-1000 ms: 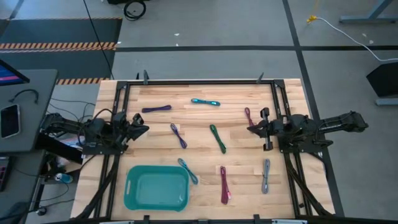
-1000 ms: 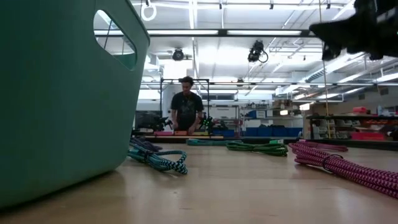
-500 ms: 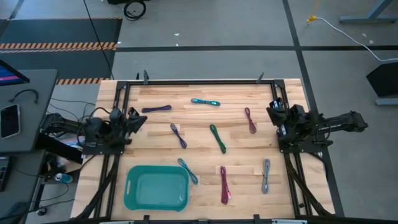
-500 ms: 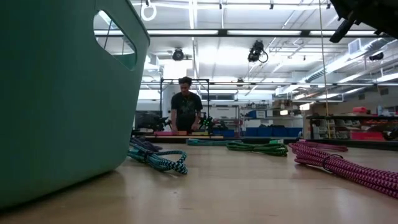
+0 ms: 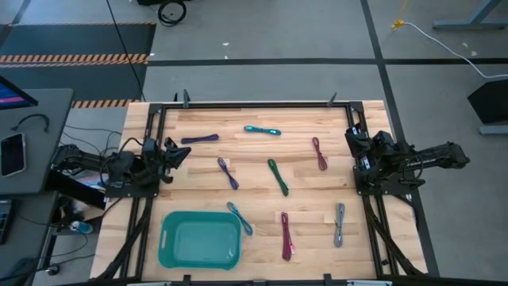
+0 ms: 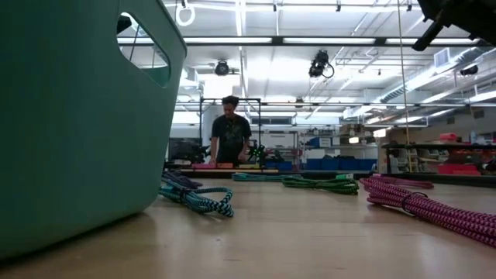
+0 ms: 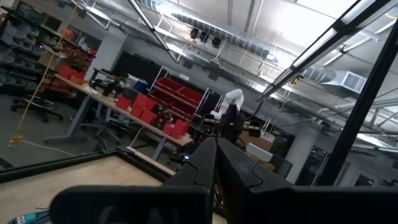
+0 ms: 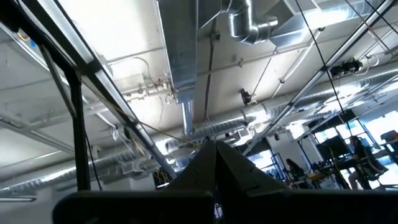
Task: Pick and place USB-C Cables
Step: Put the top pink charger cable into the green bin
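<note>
Right end effector retracted — magenta cable beside.

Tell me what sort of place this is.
Probably a robotics lab or workshop: a wooden table with cables and a teal bin, workbenches with red bins, bare ceiling ducts, and a person behind.

Grey concrete floor with dark seams, hazard-striped mat at left. Workshop behind: ceiling strip lights, silver ducts, red bins, person at bench.
</note>
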You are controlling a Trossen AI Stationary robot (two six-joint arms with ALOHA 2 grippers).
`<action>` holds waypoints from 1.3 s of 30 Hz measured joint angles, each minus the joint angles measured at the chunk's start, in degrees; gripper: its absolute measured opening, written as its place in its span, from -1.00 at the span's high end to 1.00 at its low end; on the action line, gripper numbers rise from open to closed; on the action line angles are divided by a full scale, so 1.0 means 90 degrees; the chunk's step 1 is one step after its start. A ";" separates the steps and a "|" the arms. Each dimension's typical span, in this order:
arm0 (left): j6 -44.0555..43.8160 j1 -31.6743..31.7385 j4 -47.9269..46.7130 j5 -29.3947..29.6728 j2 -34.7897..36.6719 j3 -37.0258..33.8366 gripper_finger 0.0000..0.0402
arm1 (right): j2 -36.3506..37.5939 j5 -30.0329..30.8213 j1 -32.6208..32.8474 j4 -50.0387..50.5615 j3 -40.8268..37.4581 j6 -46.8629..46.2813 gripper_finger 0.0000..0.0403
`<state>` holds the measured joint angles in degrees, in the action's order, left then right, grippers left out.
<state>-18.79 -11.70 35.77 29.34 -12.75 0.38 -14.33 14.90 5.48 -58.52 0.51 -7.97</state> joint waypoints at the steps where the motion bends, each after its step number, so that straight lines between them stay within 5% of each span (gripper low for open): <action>1: 0.0000 0.0000 -0.0004 0.0000 0.0000 0.0000 0.90 | 0.0000 0.0000 0.0000 0.0007 0.0000 0.0000 0.94; 18: 0.0163 0.0000 -0.0150 0.0002 0.0000 0.0000 0.90 | 0.0000 0.0004 0.0000 -0.0115 0.0000 -0.0623 0.94; 22: 0.0129 0.0000 -0.0148 0.0002 0.0000 0.0000 0.90 | 0.0000 0.0432 0.0002 0.0201 0.0046 -0.0616 0.94; 25: -0.0004 0.0000 -0.0148 0.0002 0.0000 0.0000 0.90 | -0.0002 0.1126 0.0002 0.1398 0.0366 -0.0773 0.95; 29: -0.0007 -0.0003 -0.0146 0.0002 0.0000 0.0000 0.90 | -0.0042 0.1960 0.0000 0.4301 0.1175 -0.1694 0.95; 39: -0.0008 -0.0003 -0.0146 0.0002 0.0000 0.0000 0.90 | -0.1237 0.2064 -0.0003 0.9869 0.3698 -0.3654 0.95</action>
<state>-18.86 -11.73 34.46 29.36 -12.75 0.38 -25.46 33.47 5.45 30.30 33.79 -40.85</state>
